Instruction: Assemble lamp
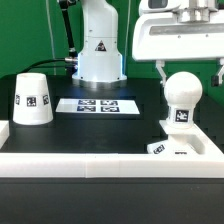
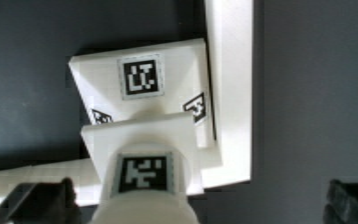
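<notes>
Gripper (image 1: 183, 68) fingers hang spread on either side of the bulb (image 1: 182, 97), not touching it. That bulb stands upright on the base (image 1: 172, 148) near the exterior view's right, beside the white wall (image 1: 100, 163). Shade (image 1: 32, 98) sits well apart at the left, near the marker board (image 1: 97, 104).

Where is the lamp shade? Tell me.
In the exterior view the shade stands on the table at the left, beside the marker board, far from the bulb at the right.

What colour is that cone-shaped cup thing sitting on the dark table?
The truncated-cone lamp shade is white, with a black-and-white square tag; the exterior view shows it best.
</notes>
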Controlling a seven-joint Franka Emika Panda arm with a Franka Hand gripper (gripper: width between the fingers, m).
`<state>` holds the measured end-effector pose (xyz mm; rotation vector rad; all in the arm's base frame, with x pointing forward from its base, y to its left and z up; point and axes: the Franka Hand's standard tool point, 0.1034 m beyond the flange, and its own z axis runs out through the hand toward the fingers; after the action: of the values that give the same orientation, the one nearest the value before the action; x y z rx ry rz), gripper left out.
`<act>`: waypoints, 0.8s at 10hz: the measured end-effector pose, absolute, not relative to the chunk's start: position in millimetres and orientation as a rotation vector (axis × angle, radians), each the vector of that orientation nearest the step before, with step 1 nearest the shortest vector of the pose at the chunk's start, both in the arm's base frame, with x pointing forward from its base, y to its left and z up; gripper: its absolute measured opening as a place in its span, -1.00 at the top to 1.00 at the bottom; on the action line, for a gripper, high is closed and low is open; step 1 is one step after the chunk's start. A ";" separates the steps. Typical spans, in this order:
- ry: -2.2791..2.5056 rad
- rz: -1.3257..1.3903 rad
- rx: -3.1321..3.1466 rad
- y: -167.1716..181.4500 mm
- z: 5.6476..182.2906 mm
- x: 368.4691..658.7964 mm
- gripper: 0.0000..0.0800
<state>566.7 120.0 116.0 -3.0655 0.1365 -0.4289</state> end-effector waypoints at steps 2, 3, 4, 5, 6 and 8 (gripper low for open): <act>0.092 -0.406 -3.082 77.4 116.7 539.3 -0.75; 0.099 -0.378 -3.089 56.2 114.0 524.3 -0.75; 0.076 -0.364 -3.103 37.5 109.7 516.9 -0.75; 0.052 -0.423 -3.112 17.3 104.6 514.3 -0.75; 0.058 -0.412 -3.113 16.4 102.7 512.4 -0.75; 0.040 -0.415 -3.123 2.6 103.1 513.1 -0.75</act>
<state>513.1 2.6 103.1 -3.1234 0.0400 -0.4150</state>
